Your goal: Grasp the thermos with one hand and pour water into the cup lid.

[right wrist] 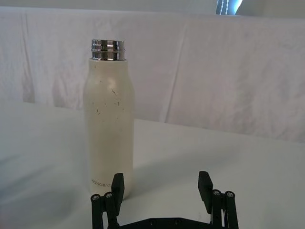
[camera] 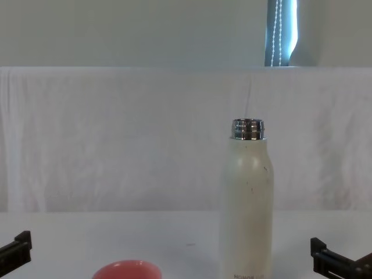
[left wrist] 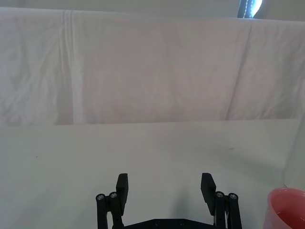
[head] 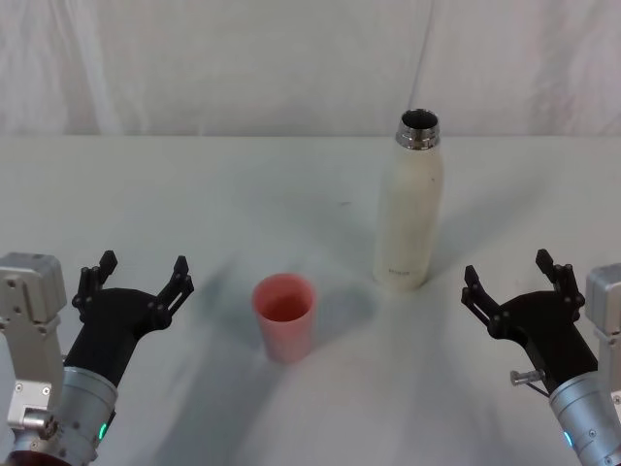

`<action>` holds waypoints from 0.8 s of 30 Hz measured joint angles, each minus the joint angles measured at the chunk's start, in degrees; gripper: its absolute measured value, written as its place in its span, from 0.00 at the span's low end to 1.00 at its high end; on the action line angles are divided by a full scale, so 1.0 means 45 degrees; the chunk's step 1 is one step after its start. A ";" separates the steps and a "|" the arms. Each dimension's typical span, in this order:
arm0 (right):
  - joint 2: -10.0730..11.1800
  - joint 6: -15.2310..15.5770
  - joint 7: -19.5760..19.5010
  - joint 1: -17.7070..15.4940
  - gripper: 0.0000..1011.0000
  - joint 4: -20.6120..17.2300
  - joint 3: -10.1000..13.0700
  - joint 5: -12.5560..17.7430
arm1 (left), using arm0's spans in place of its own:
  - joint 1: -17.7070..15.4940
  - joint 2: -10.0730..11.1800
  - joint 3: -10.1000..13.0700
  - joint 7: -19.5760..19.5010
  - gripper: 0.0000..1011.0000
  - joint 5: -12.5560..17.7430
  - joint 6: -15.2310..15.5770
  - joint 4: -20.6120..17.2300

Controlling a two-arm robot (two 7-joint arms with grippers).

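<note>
Thermos (head: 411, 209): cream-white, upright on the white-draped tabletop (head: 194, 194), cap off, steel threaded neck open to the top, toward the far right of the work area; small grey lettering near base, dark specks on body. Cup lid (head: 284, 316): salmon-pink, upright, mouth up, near centre, nearer the robot than the thermos and well apart from it to the left; apparently set so as to receive a pour from the neck. Right pincer (head: 510, 272): jaws spread wide, nothing held, low over the tabletop, near the thermos on its right and somewhat nearer the robot, not touching; wrist view places the bottle's base just off one finger (right wrist: 117, 187), not yet between the two; judged the likelier arm for the grasp, being the closer. Left pincer (head: 141, 274): likewise wide open and empty, left of the cup lid, apart from it; probably parked. Stage: grasp not yet made; pour not begun. Risk: tall narrow bottle, liable to tip if nudged off-centre.
</note>
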 joint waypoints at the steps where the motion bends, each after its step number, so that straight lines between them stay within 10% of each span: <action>1: 0.0000 0.0000 0.0000 0.0000 0.99 0.0000 0.0000 0.0000 | 0.0000 0.0000 0.0000 0.0000 0.99 0.0000 0.0000 0.0000; 24: 0.0000 -0.0001 0.0001 0.0000 0.99 0.0000 0.0000 0.0000 | 0.0000 0.0000 0.0000 -0.0001 0.99 0.0000 0.0000 0.0000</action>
